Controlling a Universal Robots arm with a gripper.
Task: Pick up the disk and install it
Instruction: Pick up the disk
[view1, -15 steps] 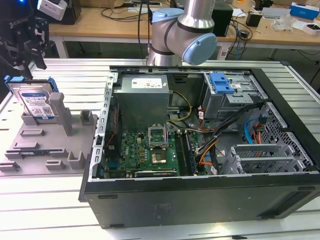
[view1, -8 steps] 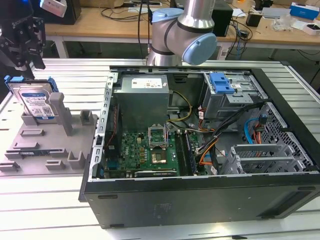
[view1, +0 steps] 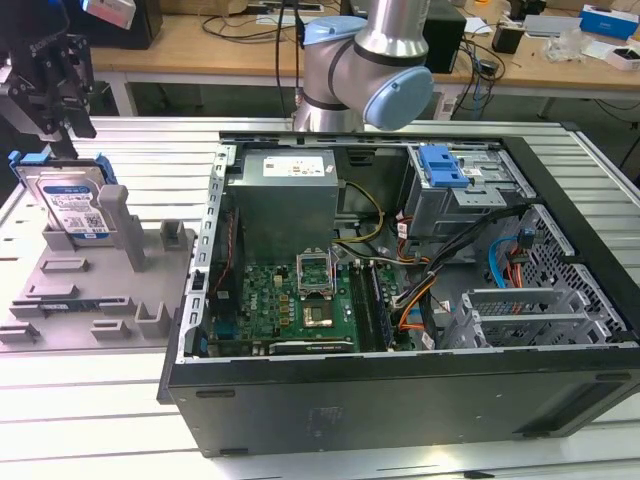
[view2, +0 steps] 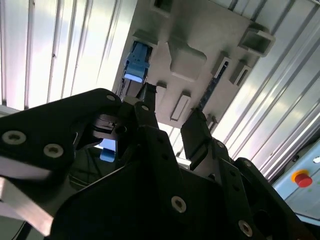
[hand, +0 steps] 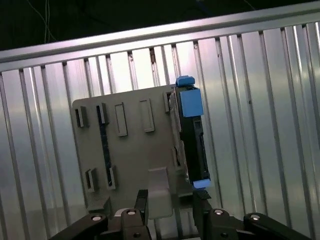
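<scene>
Disk (view1: 76, 203) upright in gray fixture (view1: 95, 285), beside opened computer case (view1: 400, 400), gripper (view1: 65, 128) just above disk, fingers spread apart, nothing held.

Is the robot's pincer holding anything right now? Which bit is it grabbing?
Nothing is held. The pincer is open, close above the disk, which stands on edge in its grey holder.
</scene>
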